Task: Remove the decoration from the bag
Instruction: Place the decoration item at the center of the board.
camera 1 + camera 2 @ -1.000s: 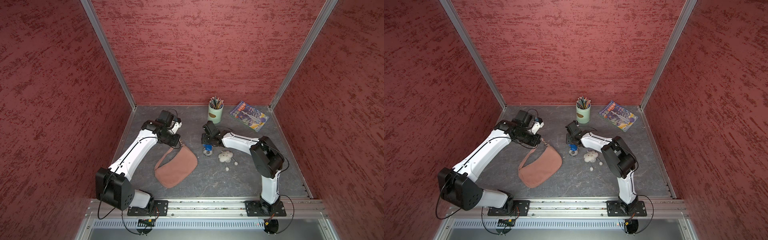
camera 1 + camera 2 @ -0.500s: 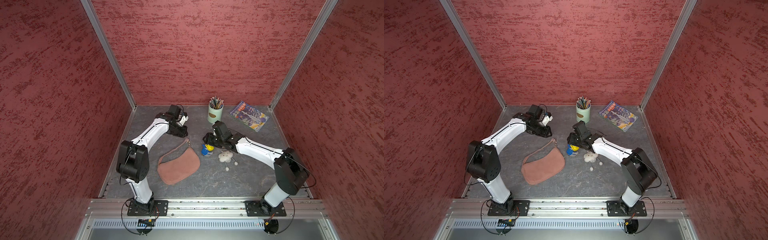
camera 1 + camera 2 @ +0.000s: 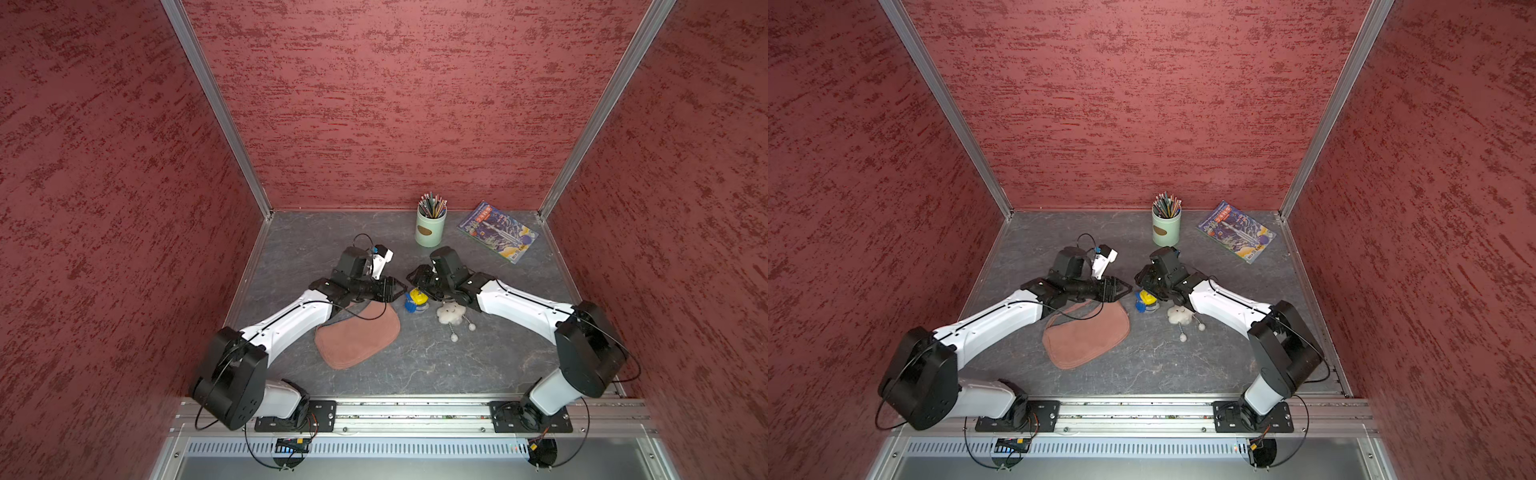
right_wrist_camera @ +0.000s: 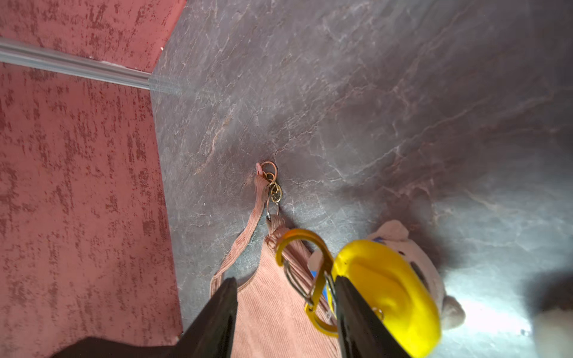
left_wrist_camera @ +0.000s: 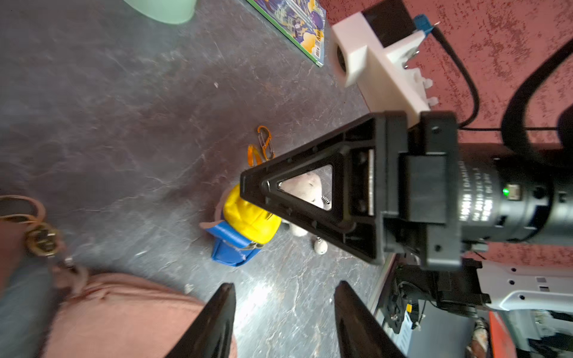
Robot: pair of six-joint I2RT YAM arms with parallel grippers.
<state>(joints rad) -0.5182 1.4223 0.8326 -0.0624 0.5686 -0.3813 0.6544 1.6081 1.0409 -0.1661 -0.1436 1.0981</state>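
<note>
Pink against grey, shows the dusty-pink suede crescent bag flat left of centre, left gripper spread empty at its far end, right gripper spread by the yellow-and-blue plush charm just right.

The left arm and right arm share one build: smooth white link shells between bulky black joint housings. Black base plates with silver screws fix them to a slotted aluminium rail. Black cables loop off the wrists. The left hand has black wedge-shaped fingers. The right hand has a triangular cut-out in its finger, a black cylindrical motor with white lettering and a green light, and a white printed camera mount with a blue connector.
</note>
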